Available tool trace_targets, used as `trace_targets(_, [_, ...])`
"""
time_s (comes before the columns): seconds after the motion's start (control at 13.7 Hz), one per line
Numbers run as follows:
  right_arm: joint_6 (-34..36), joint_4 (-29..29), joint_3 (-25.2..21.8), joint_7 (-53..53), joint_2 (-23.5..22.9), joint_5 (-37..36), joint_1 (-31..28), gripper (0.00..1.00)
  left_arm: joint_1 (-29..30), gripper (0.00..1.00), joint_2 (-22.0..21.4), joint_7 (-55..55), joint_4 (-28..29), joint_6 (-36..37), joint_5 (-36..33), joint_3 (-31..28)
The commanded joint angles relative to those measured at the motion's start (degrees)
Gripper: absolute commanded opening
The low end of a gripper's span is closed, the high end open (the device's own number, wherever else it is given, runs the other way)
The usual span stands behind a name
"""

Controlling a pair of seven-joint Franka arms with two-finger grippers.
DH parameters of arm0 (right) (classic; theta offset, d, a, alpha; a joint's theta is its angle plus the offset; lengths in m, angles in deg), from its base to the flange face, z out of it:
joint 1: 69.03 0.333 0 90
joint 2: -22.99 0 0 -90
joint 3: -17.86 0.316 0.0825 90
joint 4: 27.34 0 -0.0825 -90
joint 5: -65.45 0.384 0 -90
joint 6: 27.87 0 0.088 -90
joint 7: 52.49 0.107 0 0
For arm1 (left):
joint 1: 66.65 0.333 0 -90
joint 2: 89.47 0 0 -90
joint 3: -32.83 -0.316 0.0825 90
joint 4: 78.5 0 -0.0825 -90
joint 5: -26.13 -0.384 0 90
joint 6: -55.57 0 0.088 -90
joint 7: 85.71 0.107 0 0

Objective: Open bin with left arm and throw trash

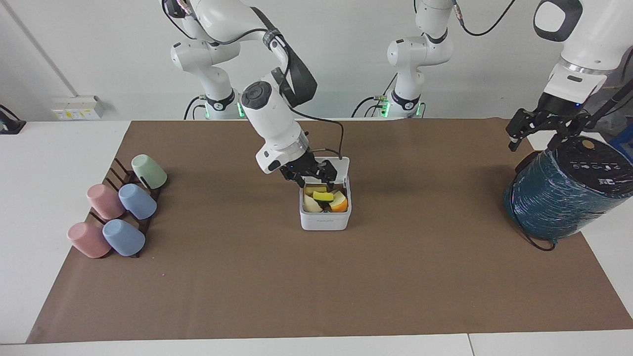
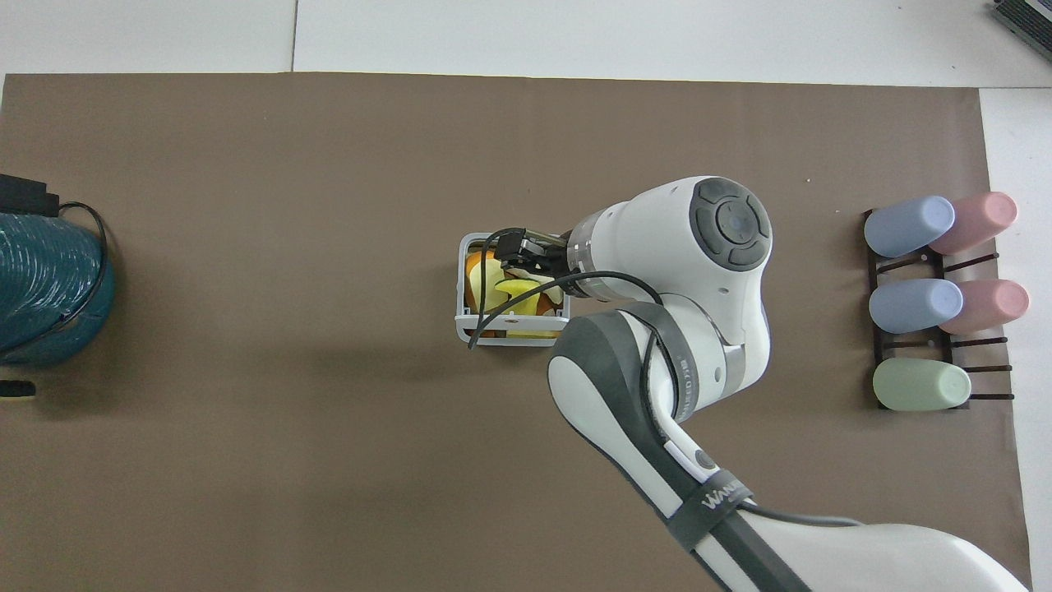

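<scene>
The small white square plastic bin with rounded corners (image 1: 325, 212) stands mid-counter on the brown paper mat (image 1: 316, 277), its hinged lid (image 1: 334, 167) raised. Inside lie a bright yellow scrap (image 1: 323, 196), a yellow-orange wedge (image 1: 339, 201) and a white lump (image 1: 311, 204). The right pincer (image 1: 311, 177) hangs over them, fingers spread, holding nothing; its arm reads "WANA" in part. The left pincer (image 1: 536, 129) waits over the dark teal wrapped cylinder (image 1: 564, 193), fingers apart, empty.
</scene>
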Motion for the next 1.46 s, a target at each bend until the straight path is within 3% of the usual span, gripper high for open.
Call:
trace_targets(0.0, [0.95, -1.06, -0.09, -2.36, 5.41, -13.31, -6.18, 1.0, 0.54, 1.0, -1.64, 0.55, 2.32, 1.65, 0.59, 0.32])
trace_targets(0.15, [5.42, -0.8, -0.18, -6.84, 8.31, -18.11, -9.96, 1.0, 0.62, 1.0, -1.64, 0.29, 2.33, 1.57, 0.59, 0.32])
trace_targets(0.51, [19.21, 1.74, -0.35, -14.58, 15.79, -19.62, -17.36, 1.0, 0.89, 1.0, -3.66, -1.47, 5.93, 2.0, 0.5, 0.15])
trace_targets(1.1, [39.25, 13.96, -0.44, -27.76, 14.39, -18.49, -25.1, 1.0, 0.28, 1.0, -3.05, -0.94, 4.97, 1.04, 0.24, 0.14])
trace_targets(1.39, [39.54, 11.78, -0.35, -27.6, 15.09, -17.68, -24.84, 1.0, -0.17, 1.0, -3.13, -1.12, 5.23, 1.21, 0.15, 0.32])
